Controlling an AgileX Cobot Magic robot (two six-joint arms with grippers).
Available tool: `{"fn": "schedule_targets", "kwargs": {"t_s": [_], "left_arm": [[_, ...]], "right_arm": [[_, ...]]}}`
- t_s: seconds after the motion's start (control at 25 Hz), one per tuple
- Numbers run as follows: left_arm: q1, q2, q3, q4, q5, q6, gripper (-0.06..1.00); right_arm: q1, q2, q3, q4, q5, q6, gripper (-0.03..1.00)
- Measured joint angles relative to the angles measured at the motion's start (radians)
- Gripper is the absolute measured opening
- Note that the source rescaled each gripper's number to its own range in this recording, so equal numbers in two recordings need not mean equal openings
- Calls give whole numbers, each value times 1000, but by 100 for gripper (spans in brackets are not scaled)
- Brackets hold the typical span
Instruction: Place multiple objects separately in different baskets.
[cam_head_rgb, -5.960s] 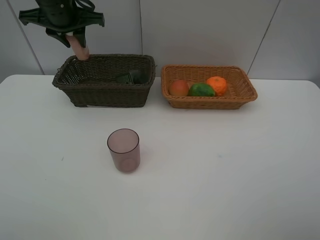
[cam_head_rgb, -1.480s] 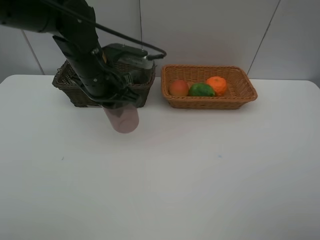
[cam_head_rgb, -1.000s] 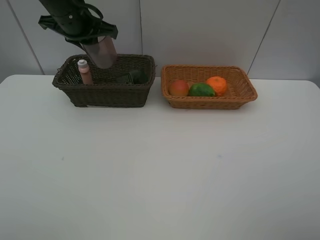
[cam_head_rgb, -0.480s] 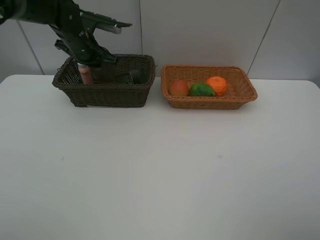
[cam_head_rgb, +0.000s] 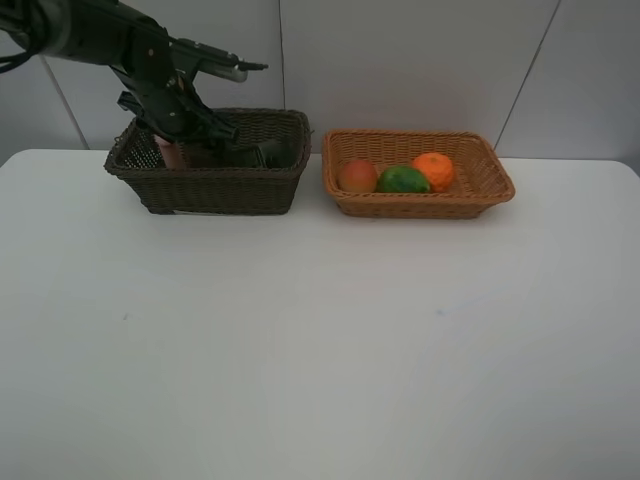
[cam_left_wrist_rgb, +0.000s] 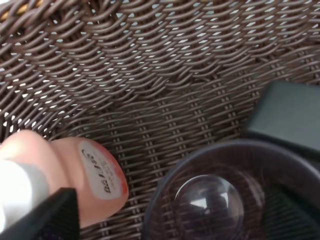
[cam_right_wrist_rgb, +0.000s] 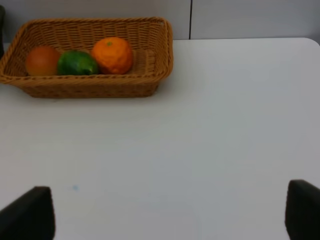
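Translucent mauve cup: upright, round, see-through base, between left fingers, in dark brown wicker basket.
Pink white-capped bottle: beside one finger.
Left fingers: spread wide, cup released.
Right fingers: wide, empty.

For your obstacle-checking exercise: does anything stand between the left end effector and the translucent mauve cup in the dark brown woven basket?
Nothing visible does. The left wrist view looks straight down into the translucent mauve cup on the floor of the dark brown woven basket. The pink white-capped bottle stands beside the cup, not in between.
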Motion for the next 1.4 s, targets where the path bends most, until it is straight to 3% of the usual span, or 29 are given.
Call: {"fn": "schedule_targets", "kwargs": {"t_s": [0.16,0.4,0.52,0.8,0.84,1.04,1.24,1.4], "left_arm": [[-3,-75,0,-37,73,1,100],[-13,-345,27,-126,333,69,100],[-2,-570,162,-169,412,100,100],[22,-1220,591,-198,448,106,100],[22,-1220,591,-198,448,106,100],[22,-1605,754,-254,508,107,100],[22,-1960,842,-283,716,149,100],[22,-2129,913,-290,731,194,100]], "right_arm": [[0,0,0,0,0,0,100],[0,0,0,0,0,0,100],[0,0,0,0,0,0,100],[0,0,0,0,0,0,100],[0,0,0,0,0,0,100],[0,0,0,0,0,0,100],[0,0,0,0,0,0,100],[0,0,0,0,0,0,100]]}}
